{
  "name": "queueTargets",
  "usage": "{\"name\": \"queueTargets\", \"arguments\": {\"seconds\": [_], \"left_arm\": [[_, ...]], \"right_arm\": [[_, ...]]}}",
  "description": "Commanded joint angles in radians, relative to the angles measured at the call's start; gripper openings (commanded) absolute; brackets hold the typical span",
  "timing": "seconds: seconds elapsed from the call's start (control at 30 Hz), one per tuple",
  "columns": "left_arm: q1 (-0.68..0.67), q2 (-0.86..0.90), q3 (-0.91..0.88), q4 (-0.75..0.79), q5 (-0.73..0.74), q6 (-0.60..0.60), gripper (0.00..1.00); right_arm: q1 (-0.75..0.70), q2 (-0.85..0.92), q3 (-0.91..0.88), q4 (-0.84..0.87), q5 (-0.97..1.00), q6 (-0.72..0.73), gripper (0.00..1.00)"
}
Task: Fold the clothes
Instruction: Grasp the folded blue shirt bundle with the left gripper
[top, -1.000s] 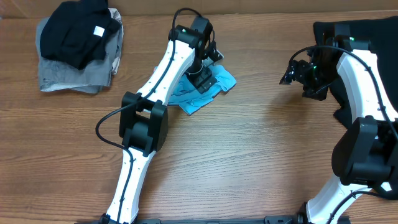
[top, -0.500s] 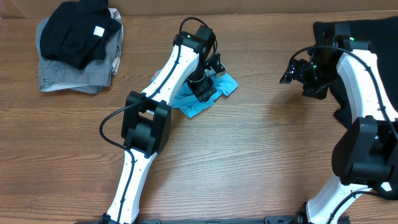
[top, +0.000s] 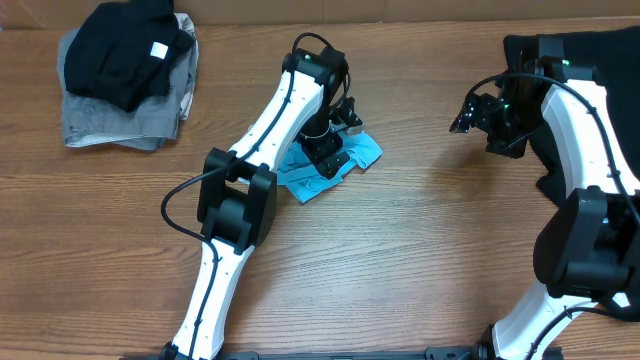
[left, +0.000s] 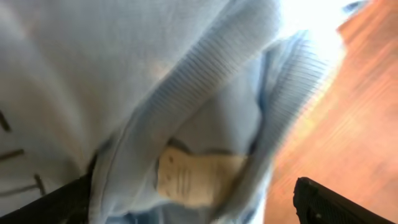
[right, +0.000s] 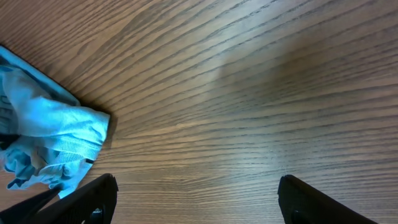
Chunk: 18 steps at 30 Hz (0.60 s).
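The light blue T-shirt lies crumpled on the wooden table near the middle. My left gripper is down on it, jaws open. In the left wrist view the pale blue cloth fills most of the frame. Its ribbed collar and a tan label lie between the spread fingers. My right gripper is open and empty above bare wood, to the right of the shirt. The right wrist view shows its fingers wide apart and the shirt's edge at the left. A large black garment lies at the far right under the right arm.
A pile of clothes sits at the back left: a black piece with a white label on top of grey cloth. The left arm stretches from the front edge to the shirt. Bare wood lies between the two grippers.
My left gripper has moved a little toward the front, and the blue shirt has shifted with it. The right arm has not moved.
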Motion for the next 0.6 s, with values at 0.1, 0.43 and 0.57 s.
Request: {"name": "queueTargets", "arguments": {"seconds": [0.1,0.43,0.57], "left_arm": [[-0.011,-0.001,0.175,-0.085,0.036,0.012,1.00],[-0.011,0.000,0.114,-0.109,0.080,0.063,1.00],[-0.016,0.000,0.024,-0.045,0.087,0.065,1.00]], "right_arm": [[-0.001,-0.026,0.020,-0.006,-0.009,-0.008,0.86],[-0.001,-0.026,0.020,-0.016,-0.010,-0.008,0.86],[-0.001,-0.026,0.020,-0.017,-0.010,-0.008,0.86]]}}
